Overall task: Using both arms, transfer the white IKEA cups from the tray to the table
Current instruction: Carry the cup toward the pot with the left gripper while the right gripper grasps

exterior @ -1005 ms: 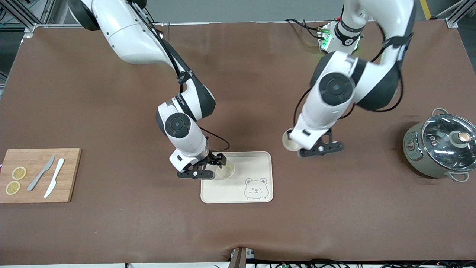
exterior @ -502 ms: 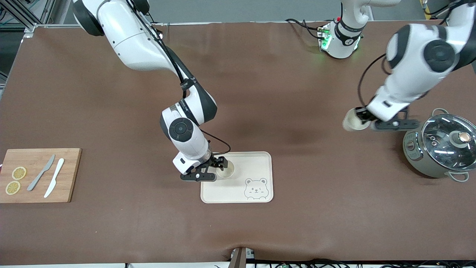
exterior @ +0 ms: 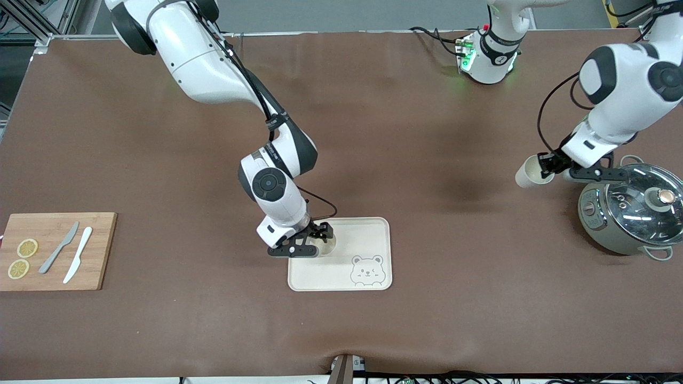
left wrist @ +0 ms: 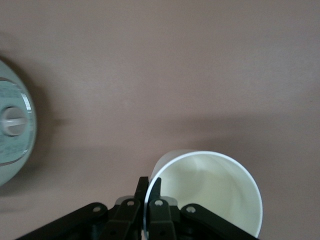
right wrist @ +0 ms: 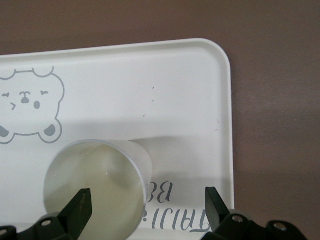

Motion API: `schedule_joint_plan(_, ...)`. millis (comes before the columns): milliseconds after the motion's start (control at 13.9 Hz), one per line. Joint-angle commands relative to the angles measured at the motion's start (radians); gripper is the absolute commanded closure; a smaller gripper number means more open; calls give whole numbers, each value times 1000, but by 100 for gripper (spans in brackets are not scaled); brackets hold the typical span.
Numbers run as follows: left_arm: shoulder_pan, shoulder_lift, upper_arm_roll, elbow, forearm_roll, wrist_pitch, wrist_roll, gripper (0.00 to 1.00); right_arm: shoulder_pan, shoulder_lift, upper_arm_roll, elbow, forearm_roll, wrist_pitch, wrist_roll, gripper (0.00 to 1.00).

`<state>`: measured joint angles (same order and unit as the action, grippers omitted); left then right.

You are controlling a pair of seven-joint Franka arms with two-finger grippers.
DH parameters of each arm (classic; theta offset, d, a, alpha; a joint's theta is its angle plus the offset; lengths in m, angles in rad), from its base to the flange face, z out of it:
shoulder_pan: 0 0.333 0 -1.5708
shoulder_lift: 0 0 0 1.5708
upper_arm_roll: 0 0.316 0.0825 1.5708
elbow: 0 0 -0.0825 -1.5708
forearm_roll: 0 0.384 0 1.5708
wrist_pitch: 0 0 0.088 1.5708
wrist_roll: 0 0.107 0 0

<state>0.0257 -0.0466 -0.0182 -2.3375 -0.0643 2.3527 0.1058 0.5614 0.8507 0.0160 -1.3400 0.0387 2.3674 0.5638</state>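
One white cup [exterior: 331, 246] stands upright on the bear-printed tray [exterior: 368, 232], at the tray's corner toward the right arm's end. My right gripper [exterior: 320, 240] is open just above it. In the right wrist view one finger [right wrist: 80, 207] hangs over the cup's [right wrist: 95, 187] opening and the other [right wrist: 215, 205] is apart, over the tray [right wrist: 150, 90]. My left gripper [exterior: 549, 164] is shut on the rim of the second white cup [exterior: 532, 172], in the air over the table beside the pot. In the left wrist view the fingers [left wrist: 149, 182] pinch the cup's [left wrist: 210, 190] wall.
A grey pot with a glass lid [exterior: 629, 213] stands toward the left arm's end, also in the left wrist view [left wrist: 10, 125]. A wooden cutting board [exterior: 96, 250] with two knives and lemon slices lies toward the right arm's end.
My left arm has swung with its cup from beside the tray toward the left arm's end, up next to the pot. My right gripper has shifted slightly over the cup on the tray.
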Motion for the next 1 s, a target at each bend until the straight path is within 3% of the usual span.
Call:
schedule_joint_plan(0, 2, 62, -8, -52, -20, 132, 11, 100, 11, 28, -5, 38, -20, 7, 25, 0)
schedule_joint_plan(215, 2, 131, -8, -80, -20, 213, 11, 100, 11, 28, -5, 38, -20, 6, 22, 0)
schedule_joint_plan(359, 3, 174, -8, -92, -20, 276, 11, 100, 11, 25, -5, 39, -19, 3, 25, 30)
schedule_joint_plan(431, 3, 191, -8, -98, -20, 307, 12, 100, 11, 24, -5, 39, -19, 1, 25, 41)
schedule_joint_plan(933, -1, 263, -11, -135, -22, 465, 11, 100, 12, 18, -4, 39, -17, -8, 27, 99)
